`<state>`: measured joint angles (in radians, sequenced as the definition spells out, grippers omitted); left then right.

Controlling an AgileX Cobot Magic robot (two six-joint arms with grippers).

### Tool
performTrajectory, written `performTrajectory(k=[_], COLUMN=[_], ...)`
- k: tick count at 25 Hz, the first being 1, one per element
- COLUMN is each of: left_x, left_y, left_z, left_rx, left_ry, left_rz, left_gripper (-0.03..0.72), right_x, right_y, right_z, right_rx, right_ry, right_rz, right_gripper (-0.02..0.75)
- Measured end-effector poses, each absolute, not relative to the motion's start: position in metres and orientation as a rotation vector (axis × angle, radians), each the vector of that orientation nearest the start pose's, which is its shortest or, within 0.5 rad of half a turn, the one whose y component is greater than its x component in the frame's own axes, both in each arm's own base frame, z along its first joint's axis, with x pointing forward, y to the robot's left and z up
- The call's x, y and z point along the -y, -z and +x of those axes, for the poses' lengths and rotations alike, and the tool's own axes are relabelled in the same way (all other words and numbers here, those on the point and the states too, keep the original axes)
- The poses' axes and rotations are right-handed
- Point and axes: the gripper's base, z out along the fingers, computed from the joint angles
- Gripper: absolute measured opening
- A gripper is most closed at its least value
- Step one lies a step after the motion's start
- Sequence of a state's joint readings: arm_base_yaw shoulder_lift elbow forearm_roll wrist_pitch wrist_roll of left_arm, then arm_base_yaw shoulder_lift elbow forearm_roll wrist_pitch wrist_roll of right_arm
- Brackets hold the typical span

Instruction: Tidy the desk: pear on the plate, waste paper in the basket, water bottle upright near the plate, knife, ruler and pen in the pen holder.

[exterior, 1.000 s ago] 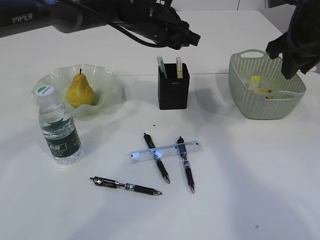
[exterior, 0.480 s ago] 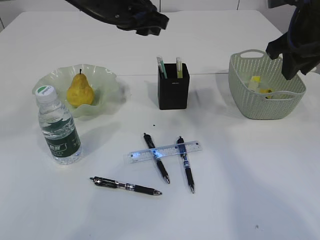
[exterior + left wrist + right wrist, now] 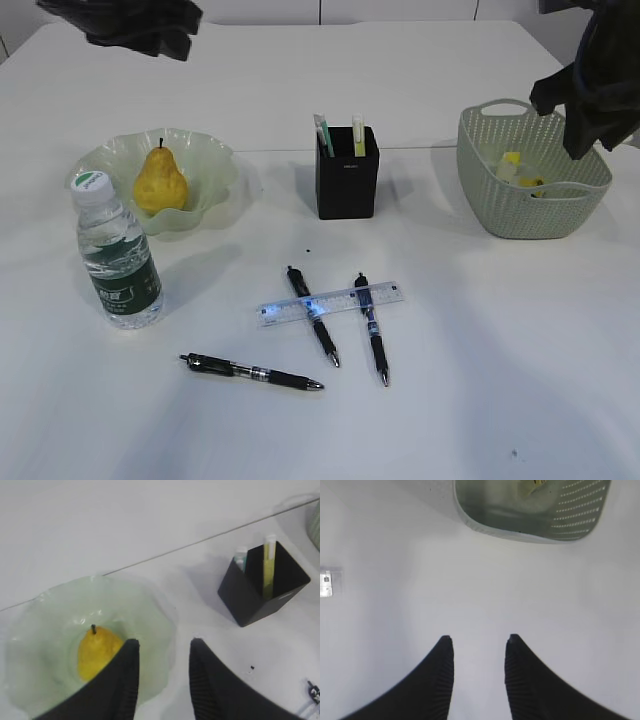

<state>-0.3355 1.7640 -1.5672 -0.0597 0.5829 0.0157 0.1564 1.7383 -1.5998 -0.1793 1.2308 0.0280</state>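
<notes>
Both grippers I see parted and empty: the left gripper hangs above the plate holding the pear, the right gripper beside the basket.

My desk carries plate, bottle, holder, basket — ruler and pens lie far below both grippers.

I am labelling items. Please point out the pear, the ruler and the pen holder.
pear [image 3: 160,182], exterior view, middle of its yellow body.
ruler [image 3: 340,301], exterior view, clear strip between the two pens.
pen holder [image 3: 348,188], exterior view, its black front face.
</notes>
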Motion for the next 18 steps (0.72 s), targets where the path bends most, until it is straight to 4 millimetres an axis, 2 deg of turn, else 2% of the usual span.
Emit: performTrajectory(k=[5, 12, 15, 18], left_x=[0.099, 0.043, 0.033, 0.031], left_y=[-0.34, -0.342, -0.339, -0.33], left_z=[0.357, 0.294, 0.268, 0.255], left_rx=[-2.258, -2.29, -2.331, -2.408], left_ry=[0.201, 0.156, 0.158, 0.159], left_rz=[0.259, 0.066, -0.002, -0.023], left_gripper=[0.239, 0.245, 0.252, 0.303], right_x=[-0.046, -0.052, -0.052, -0.053], right_y=[-0.317, -0.317, -0.317, -0.317], right_z=[0.36, 0.359, 0.359, 0.359], right_rx=[-2.833, -2.844, -2.844, -2.846], right_ry=[0.129, 0.035, 0.032, 0.021], right_rz=[-0.193, -0.174, -0.173, -0.174], right_gripper=[0.261, 0.261, 0.261, 0.261])
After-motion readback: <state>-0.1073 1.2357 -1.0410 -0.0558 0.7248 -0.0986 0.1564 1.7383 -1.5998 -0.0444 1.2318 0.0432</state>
